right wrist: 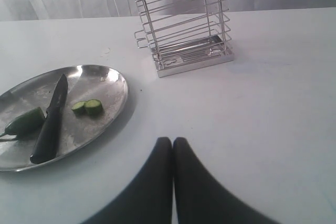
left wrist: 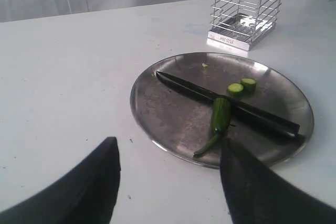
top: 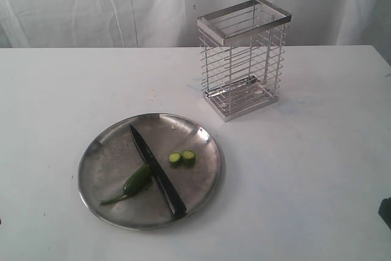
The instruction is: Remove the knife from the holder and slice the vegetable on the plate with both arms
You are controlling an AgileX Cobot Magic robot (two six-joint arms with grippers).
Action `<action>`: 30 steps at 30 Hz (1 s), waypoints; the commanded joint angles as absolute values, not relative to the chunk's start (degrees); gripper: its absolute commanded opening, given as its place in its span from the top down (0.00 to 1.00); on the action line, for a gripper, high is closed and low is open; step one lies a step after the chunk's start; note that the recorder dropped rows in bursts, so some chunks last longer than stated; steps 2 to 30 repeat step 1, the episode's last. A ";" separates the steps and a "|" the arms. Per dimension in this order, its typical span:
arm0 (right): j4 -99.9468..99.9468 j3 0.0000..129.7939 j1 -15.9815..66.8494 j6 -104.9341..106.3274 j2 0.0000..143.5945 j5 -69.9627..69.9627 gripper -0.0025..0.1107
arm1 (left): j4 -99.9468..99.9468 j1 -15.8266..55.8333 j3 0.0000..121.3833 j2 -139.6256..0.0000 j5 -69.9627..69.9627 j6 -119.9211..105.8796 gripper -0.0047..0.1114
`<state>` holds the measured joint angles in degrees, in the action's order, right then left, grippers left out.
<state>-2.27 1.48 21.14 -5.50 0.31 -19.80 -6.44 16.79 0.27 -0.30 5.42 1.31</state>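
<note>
On the plate (top: 104,157): the knife (top: 156,172) lies flat and slanting, with its point to the upper left and its handle at the lower right by the rim.
Plate: in the lower left of the exterior view, on the white tabletop (top: 305,181).
Vegetable (top: 135,180): green and shiny, touching the left side of the blade. Its thin stem points to the lower left.
Slices (top: 182,158): two small round pieces, just right of the blade.
Holder (top: 243,59): to the upper right of the plate, well apart, with no knife in it.
Left hand (left wrist: 168,141): wide, holding nothing, just short of the plate.
Right hand (right wrist: 172,140): closed tight, holding nothing, over bare tabletop.
How the knife feels: I think stiff and light. It is thin and flat on smooth steel, so it could slide. Best to pinch the thick handle.
How the vegetable feels: I think smooth, round and slippery. It may roll. Hold the fat part near the stem, away from the blade.
</note>
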 commanded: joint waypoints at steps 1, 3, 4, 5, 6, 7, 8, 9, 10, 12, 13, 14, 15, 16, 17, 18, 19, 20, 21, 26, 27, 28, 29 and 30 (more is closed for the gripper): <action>-1.90 1.22 20.80 -5.14 0.00 -19.61 0.98 | -6.54 16.63 0.00 0.00 5.14 1.23 0.44; -1.90 1.22 20.80 -5.14 0.00 -19.61 0.98 | -6.54 16.63 0.00 0.00 5.14 1.23 0.44; -1.90 1.22 20.80 -5.14 0.00 -19.61 0.98 | -6.54 16.63 0.00 0.00 5.14 1.23 0.44; -1.90 1.22 20.80 -5.14 0.00 -19.61 0.98 | -6.54 16.63 0.00 0.00 5.14 1.23 0.44; -1.90 1.22 20.80 -5.14 0.00 -19.61 0.98 | -6.54 16.63 0.00 0.00 5.14 1.23 0.44; -1.90 1.22 20.80 -5.14 0.00 -19.61 0.98 | -6.54 16.63 0.00 0.00 5.14 1.23 0.44; -1.90 1.22 20.80 -5.14 0.00 -19.61 0.98 | -6.54 16.63 0.00 0.00 5.14 1.23 0.44; -1.90 1.22 20.80 -5.14 0.00 -19.61 0.98 | -6.54 16.63 0.00 0.00 5.14 1.23 0.44; -1.90 1.22 20.80 -5.14 0.00 -19.61 0.98 | -6.54 16.63 0.00 0.00 5.14 1.23 0.44; -1.90 1.22 20.80 -5.14 0.00 -19.61 0.98 | -6.54 16.63 0.00 0.00 5.14 1.23 0.44; -1.90 1.22 20.80 -5.14 0.00 -19.61 0.98 | -6.54 16.63 0.00 0.00 5.14 1.23 0.44; -1.90 1.22 20.80 -5.14 0.00 -19.61 0.98 | -6.54 16.63 0.00 0.00 5.14 1.23 0.44; -1.90 1.22 20.80 -5.14 0.00 -19.61 0.98 | -6.54 16.63 0.00 0.00 5.14 1.23 0.44; -1.90 1.22 20.80 -5.14 0.00 -19.61 0.98 | -6.54 16.63 0.00 0.00 5.14 1.23 0.44; -1.90 1.22 20.80 -5.14 0.00 -19.61 0.98 | -6.54 16.63 0.00 0.00 5.14 1.23 0.44; -1.90 1.22 20.80 -5.14 0.00 -19.61 0.98 | -6.54 16.63 0.00 0.00 5.14 1.23 0.44; -1.90 1.22 20.80 -5.14 0.00 -19.61 0.98 | -6.54 16.63 0.00 0.00 5.14 1.23 0.44; -1.90 1.22 20.80 -5.14 0.00 -19.61 0.98 | -6.54 16.63 0.00 0.00 5.14 1.23 0.44; -1.90 1.22 20.80 -5.14 0.00 -19.61 0.98 | -6.54 16.63 0.00 0.00 5.14 1.23 0.44; -1.90 1.22 20.80 -5.14 0.00 -19.61 0.98 | -6.54 16.63 0.00 0.00 5.14 1.23 0.44; -1.90 1.22 20.80 -5.14 0.00 -19.61 0.98 | -6.54 16.63 0.00 0.00 5.14 1.23 0.44; -1.90 1.22 20.80 -5.14 0.00 -19.61 0.98 | -6.54 16.63 0.00 0.00 5.14 1.23 0.44; -1.90 1.22 20.80 -5.14 0.00 -19.61 0.98 | -6.54 16.63 0.00 0.00 5.14 1.23 0.44; -1.90 1.22 20.80 -5.14 0.00 -19.61 0.98 | -6.54 16.63 0.00 0.00 5.14 1.23 0.44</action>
